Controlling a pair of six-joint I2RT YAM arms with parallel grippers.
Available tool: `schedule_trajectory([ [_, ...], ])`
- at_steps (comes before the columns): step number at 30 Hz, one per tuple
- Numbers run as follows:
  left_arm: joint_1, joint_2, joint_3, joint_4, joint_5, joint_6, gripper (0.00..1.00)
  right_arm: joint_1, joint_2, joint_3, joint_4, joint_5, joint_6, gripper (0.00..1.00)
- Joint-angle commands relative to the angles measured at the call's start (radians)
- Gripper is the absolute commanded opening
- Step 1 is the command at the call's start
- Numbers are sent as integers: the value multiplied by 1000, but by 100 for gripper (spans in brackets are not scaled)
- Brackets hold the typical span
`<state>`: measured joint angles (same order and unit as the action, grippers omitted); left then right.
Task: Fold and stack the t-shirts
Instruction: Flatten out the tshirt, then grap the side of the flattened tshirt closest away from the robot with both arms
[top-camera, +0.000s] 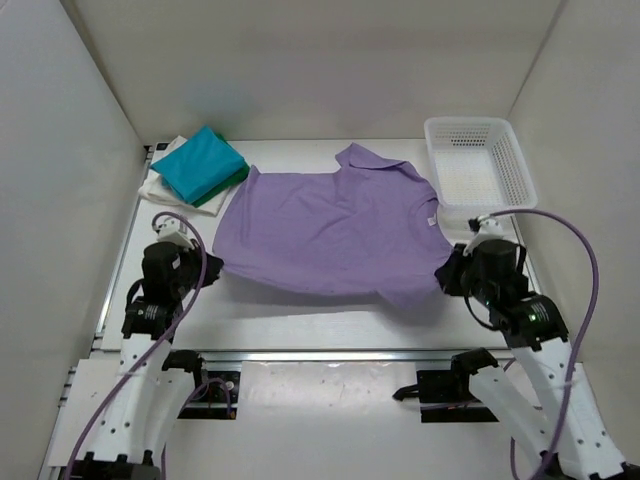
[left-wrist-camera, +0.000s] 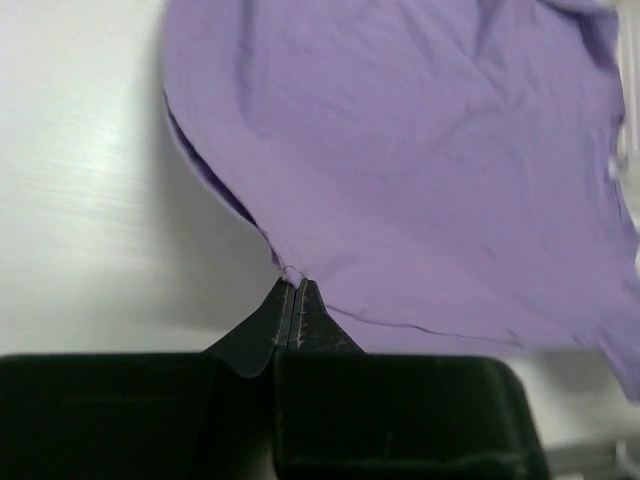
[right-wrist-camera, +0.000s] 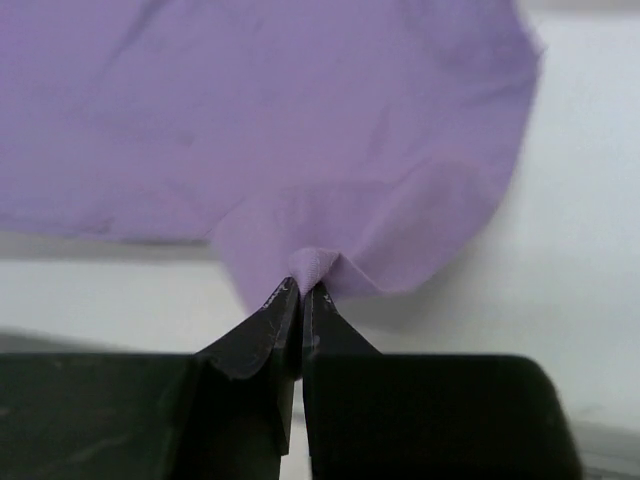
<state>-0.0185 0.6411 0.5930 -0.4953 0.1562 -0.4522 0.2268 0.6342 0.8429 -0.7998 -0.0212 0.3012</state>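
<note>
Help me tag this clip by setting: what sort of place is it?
Likely a robotics lab test cell, not a home: plain white walls box in a white table, a left arm and right arm are bolted at its near edge, and a lavender t-shirt is spread near a folded stack.

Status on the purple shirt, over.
Left gripper, right gripper: jaws shut on lavender t-shirt, near corners. Shirt spread open, unfolded. Folded stack far left, basket far right; nothing on the shirt.
</note>
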Motion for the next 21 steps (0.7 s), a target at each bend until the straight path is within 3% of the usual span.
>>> schedule_trajectory([
  [1, -110, -51, 40, -159, -84, 11, 0, 191, -97, 44, -194, 142, 202, 0],
  [3, -100, -35, 65, -216, 4, 21, 0, 339, -105, 108, -251, 173, 329, 0],
  [6, 3, -69, 90, -310, 104, 84, 0, 478, -137, 93, -297, 176, 478, 0],
  [9, -72, -86, 114, -396, -1, 57, 0, 510, -221, -8, -263, 158, 536, 0],
  [11, -86, -90, 111, -402, -21, 38, 0, 485, -240, -47, -239, 158, 514, 0],
  [15, -37, -69, 12, -333, 66, -29, 6, 367, -170, -56, -234, 135, 437, 0],
  [18, 15, -34, -62, -224, 141, -75, 7, 231, -78, -59, -184, 110, 326, 0],
  [21, 12, 43, -67, -117, 131, -120, 8, 50, 24, -70, -96, 37, 181, 0],
])
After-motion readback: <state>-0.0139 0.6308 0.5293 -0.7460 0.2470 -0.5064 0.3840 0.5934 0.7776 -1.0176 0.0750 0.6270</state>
